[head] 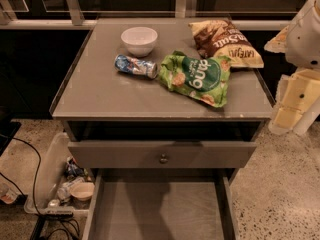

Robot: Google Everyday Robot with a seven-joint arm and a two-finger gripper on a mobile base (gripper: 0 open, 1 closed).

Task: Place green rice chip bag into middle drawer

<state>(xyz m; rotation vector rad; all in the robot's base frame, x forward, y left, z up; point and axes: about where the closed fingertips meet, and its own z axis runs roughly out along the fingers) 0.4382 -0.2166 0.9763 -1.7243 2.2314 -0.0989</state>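
Note:
The green rice chip bag [197, 76] lies flat on the grey cabinet top [100, 89], right of centre, its dark "dang" logo facing up. The middle drawer [160, 209] is pulled out wide at the bottom of the view, and its flat grey floor is bare. My gripper [290, 109] hangs at the right edge of the view, beside the cabinet's right front corner. It is off to the right of the bag and apart from it, with nothing seen in it.
A brown-and-yellow chip bag [227, 41] lies behind the green one. A white bowl [139, 40] and a blue can [135, 65] on its side lie to the left. A drawer front with a round knob [163, 158] sits above the open drawer. A plastic bin [65, 184] stands on the floor at left.

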